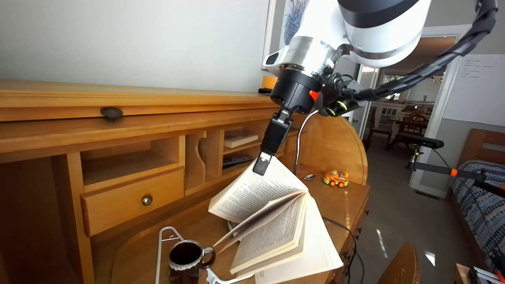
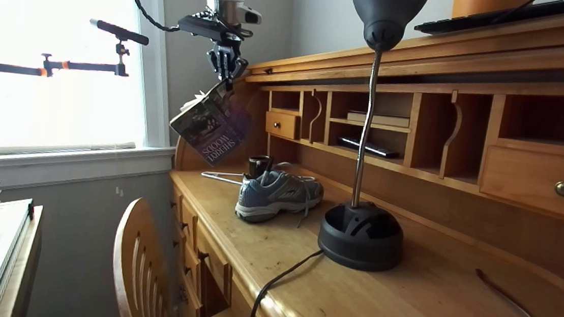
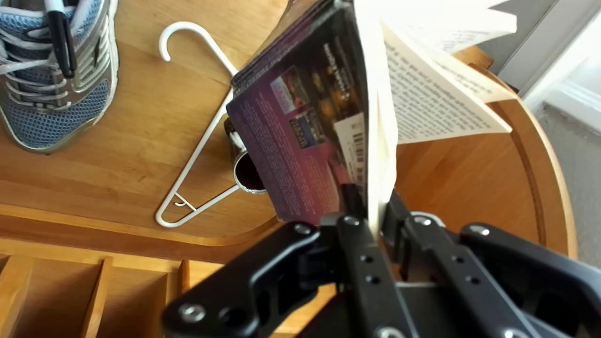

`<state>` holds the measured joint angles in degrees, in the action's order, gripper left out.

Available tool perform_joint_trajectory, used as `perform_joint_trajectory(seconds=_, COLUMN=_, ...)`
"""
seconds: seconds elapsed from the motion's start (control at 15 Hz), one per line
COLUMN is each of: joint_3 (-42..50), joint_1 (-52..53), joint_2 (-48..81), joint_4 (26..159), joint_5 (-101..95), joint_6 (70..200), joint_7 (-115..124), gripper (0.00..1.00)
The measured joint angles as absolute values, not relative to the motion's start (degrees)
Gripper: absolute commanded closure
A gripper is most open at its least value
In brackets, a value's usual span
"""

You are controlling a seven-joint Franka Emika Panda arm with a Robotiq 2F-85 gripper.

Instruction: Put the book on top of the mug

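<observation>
The book (image 3: 291,159), maroon-purple with cream pages, hangs tilted in the air, open, its leaves fanned; in an exterior view it appears above the far front corner of the desk (image 2: 391,306). The mug (image 1: 185,263), brown-black and pale-rimmed, stands upright near the rounded back corner, apart from the book, its handle toward the front edge.

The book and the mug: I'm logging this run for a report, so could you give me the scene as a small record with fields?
Book: in the air, tilted, pages fanned open
Hand: closed on the book near one edge
Mug: upright on the desk; inside looks dark, contents unclear
Book on mug: not yet
Hanger: white, by the mug; cannot tell if they touch
Sneaker: blue-grey, on the desk, between mug and lamp base
</observation>
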<state>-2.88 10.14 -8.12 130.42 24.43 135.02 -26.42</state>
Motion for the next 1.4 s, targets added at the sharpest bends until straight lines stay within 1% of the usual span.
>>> perform_joint_trajectory(seconds=0.27, joint_3=-2.88, joint_1=10.14, joint_2=-8.12, joint_4=130.41, joint_5=24.44, joint_6=135.02, joint_7=-26.44, gripper=0.86)
perform_joint_trajectory(seconds=0.33, joint_3=-2.88, joint_1=10.14, joint_2=-8.12, joint_4=130.41, joint_5=24.44, joint_6=135.02, joint_7=-26.45, gripper=0.96)
perform_joint_trajectory(seconds=0.87, joint_3=-4.73, joint_1=10.32, joint_2=-6.34, joint_4=128.79, joint_5=23.38, joint_6=137.87, joint_7=-29.53, gripper=0.96)
perform_joint_trajectory(seconds=1.4, joint_3=-7.22, joint_1=11.34, joint_2=-2.17, joint_4=127.3, joint_5=24.09, joint_6=148.96, joint_7=-39.15, gripper=0.96)
